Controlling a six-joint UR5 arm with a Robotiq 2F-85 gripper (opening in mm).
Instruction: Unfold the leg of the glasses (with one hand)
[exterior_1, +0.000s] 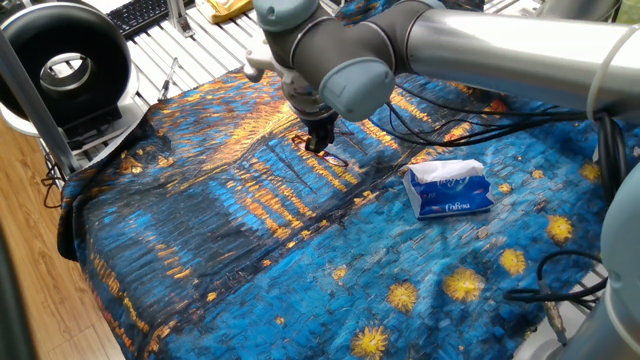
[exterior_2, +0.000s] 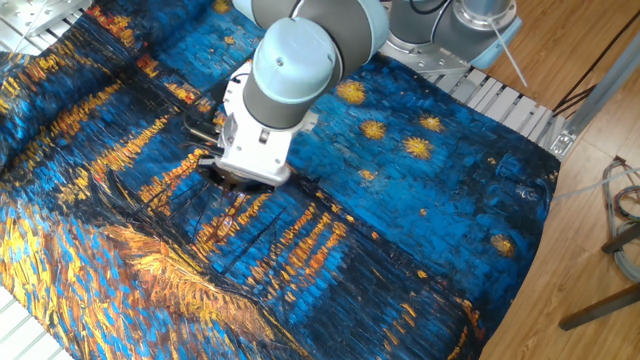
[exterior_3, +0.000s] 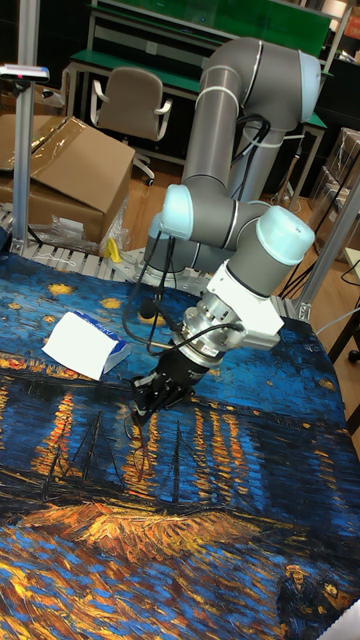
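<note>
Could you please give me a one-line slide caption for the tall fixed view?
UR5 gripper lowered onto the starry-night tablecloth with the glasses in its fingertips, tissue pack off to one side.
</note>
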